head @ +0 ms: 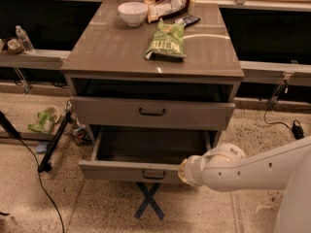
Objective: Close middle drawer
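The middle drawer [127, 171] is pulled far out of the grey-taupe cabinet [146, 62], its dark inside showing and its small dark handle [153, 174] at the centre of its front. My gripper [183, 172] is at the end of the white arm [243, 169], which reaches in from the right. It sits against the right end of the drawer's front, just right of the handle. The uppermost drawer [151, 112] above stands slightly out. The lowest drawer is hidden under the open one.
On the cabinet top lie a green snack bag [166, 40], a white bowl [132, 12] and other packets. A blue X [148, 201] marks the floor in front. A black stand and cable [51, 144] lie at the left, with green litter [43, 121].
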